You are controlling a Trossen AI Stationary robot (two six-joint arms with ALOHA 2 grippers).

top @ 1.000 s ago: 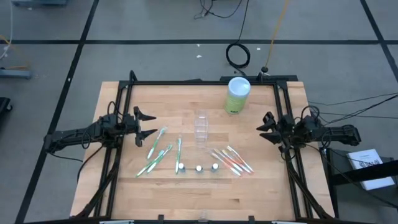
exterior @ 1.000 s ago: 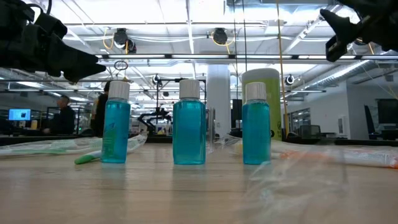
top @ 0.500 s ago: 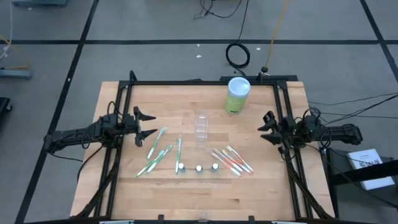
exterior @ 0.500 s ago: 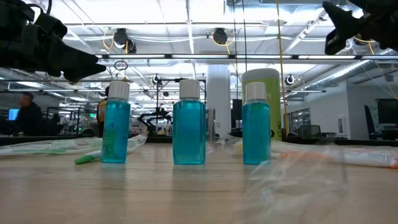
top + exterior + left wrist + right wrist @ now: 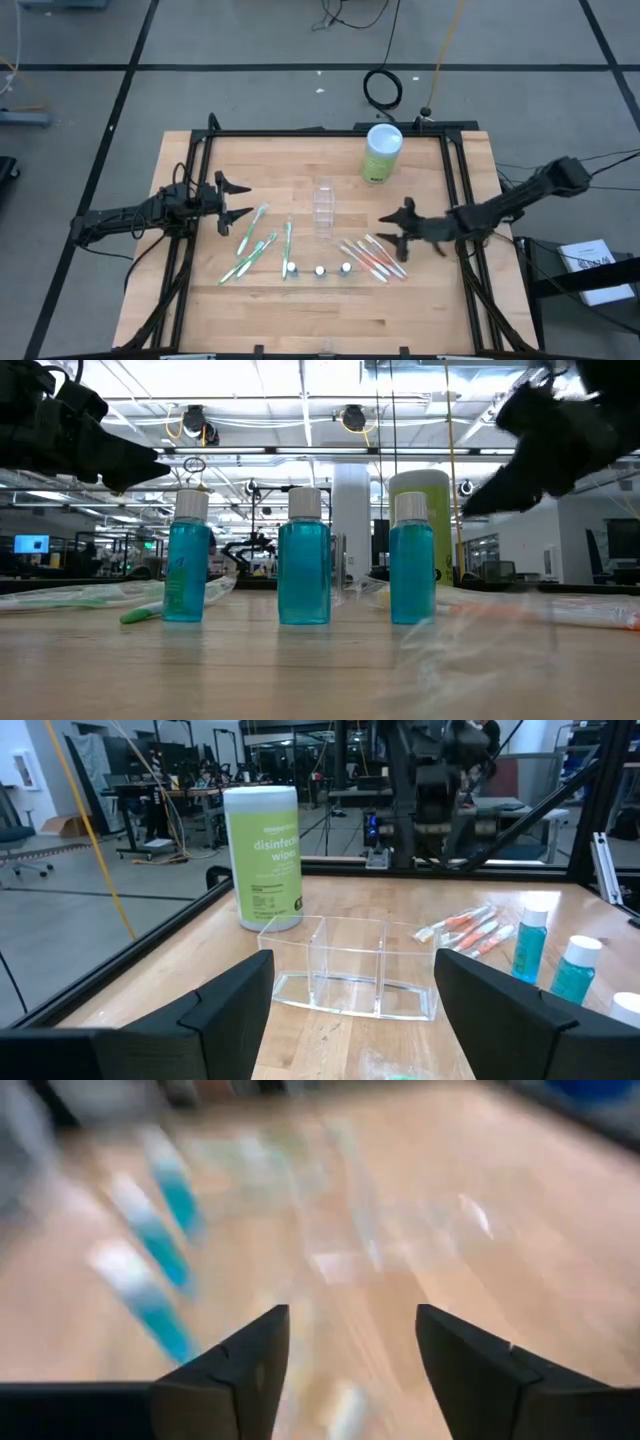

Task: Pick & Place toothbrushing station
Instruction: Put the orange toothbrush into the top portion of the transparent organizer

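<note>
beside the clear cups (image 5: 323, 207), right gripper (image 5: 392, 225) hangs with fingers apart over the orange toothbrushes (image 5: 372, 258): light, thin, slippery; pinch mid-handle; left gripper (image 5: 237, 200) waits, fingers apart.

Three blue bottles (image 5: 304, 557), one wipes canister (image 5: 381, 152), one clear organizer (image 5: 349, 966).

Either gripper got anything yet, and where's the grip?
Nothing held. The right gripper is open over the orange toothbrushes; the left gripper waits open and empty.
</note>
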